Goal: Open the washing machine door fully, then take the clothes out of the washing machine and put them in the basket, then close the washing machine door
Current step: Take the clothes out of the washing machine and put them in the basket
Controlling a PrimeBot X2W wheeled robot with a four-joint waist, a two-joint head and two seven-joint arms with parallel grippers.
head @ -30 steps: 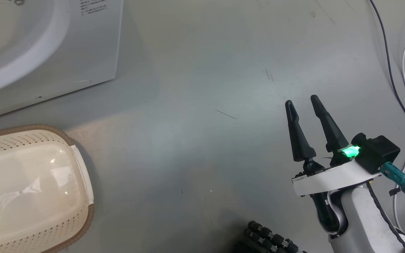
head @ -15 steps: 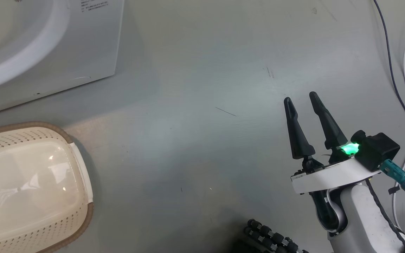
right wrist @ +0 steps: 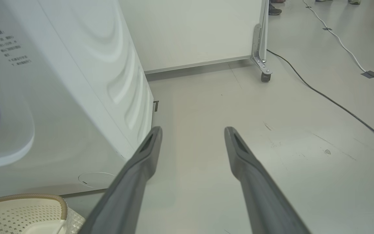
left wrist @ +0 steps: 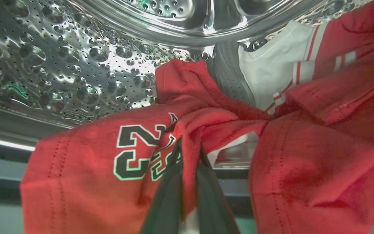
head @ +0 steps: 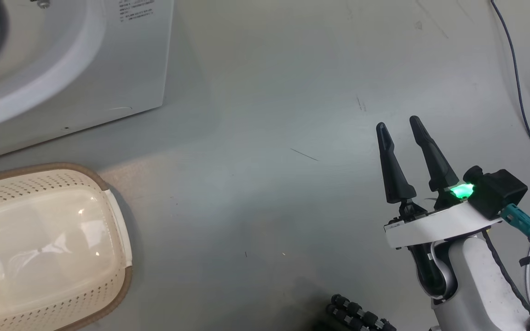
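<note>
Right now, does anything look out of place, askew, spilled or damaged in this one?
Nothing stands out. The left gripper is shut on the red clothes inside the drum. The basket sits upright on the floor by the machine, and the right gripper hangs open above the floor.

In the head view the washing machine stands at 10 o'clock on the floor, and the basket sits before it at 8 o'clock, close to its base. The right gripper is at 4 o'clock, well apart from both. Cables run over the floor at 2 o'clock. In the left wrist view the clothes lie in the drum, and the left gripper at 6 o'clock has a fold of them between its fingers.
</note>
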